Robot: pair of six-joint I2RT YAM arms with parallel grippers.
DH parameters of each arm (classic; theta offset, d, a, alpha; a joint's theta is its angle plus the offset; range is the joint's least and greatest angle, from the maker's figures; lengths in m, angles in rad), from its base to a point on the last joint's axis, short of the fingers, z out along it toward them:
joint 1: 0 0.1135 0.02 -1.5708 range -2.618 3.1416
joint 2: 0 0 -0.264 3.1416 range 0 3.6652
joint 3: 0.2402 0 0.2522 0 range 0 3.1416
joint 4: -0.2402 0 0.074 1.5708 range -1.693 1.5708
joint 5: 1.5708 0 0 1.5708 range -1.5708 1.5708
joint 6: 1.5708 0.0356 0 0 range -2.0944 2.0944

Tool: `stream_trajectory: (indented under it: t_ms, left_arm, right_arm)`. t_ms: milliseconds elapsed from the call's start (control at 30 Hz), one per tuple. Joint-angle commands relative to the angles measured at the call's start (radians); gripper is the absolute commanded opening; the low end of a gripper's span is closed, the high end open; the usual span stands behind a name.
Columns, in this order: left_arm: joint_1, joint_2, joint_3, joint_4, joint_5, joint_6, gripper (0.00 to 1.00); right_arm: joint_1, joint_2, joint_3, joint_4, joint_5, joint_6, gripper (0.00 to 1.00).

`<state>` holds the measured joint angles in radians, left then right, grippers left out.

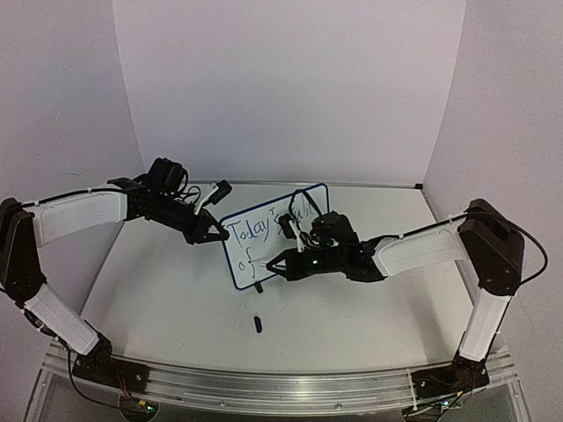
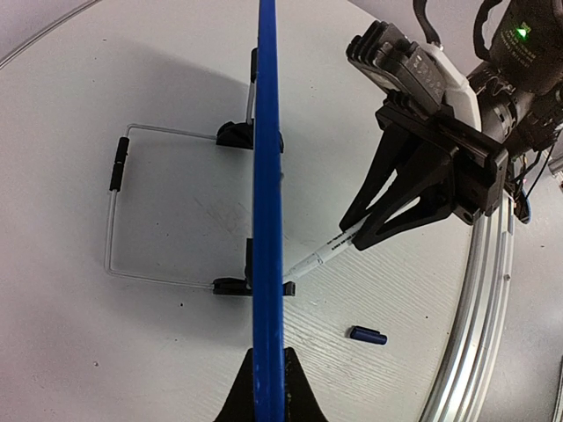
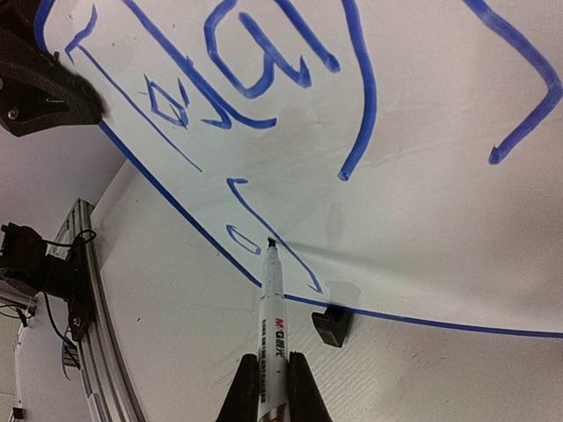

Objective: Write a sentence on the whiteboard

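From above, the board [image 1: 264, 246] stands mid-table, with the left gripper [image 1: 214, 233] clamped on its left edge. The right gripper [image 1: 283, 263] pinches a marker [image 1: 271, 263] whose tip touches the board by "of", under "Today's full" of the sentence [image 1: 255, 230], and a cap [image 1: 258, 323] lies before the board. The left wrist shows the board edge-on, its rim between the closed left fingers [image 2: 303, 396] and the stand [image 2: 114, 211] behind it. The right wrist shows the marker tip just above the board's foot [image 3: 332, 325].

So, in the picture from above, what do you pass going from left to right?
left arm → left pincer → whiteboard → right arm
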<state>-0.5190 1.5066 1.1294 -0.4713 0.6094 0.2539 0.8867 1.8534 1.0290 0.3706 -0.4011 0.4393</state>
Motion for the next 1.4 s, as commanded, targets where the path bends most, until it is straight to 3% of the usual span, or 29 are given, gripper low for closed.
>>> stream_trajectory:
  t_ms: [0,1033,1367]
  left_arm:
    - [-0.016,0.028,0.008,-0.066,-0.019,0.012,0.0]
    - [-0.018,0.023,0.009,-0.067,-0.022,0.012,0.0]
    - [-0.019,0.02,0.007,-0.067,-0.021,0.012,0.0]
  right_arm:
    - [0.002,-0.003,0.021,-0.004,0.048,-0.004,0.0]
    - [0.003,-0.07,-0.021,-0.004,0.085,-0.01,0.0]
    - [0.0,-0.184,-0.069,-0.024,0.07,-0.018,0.0]
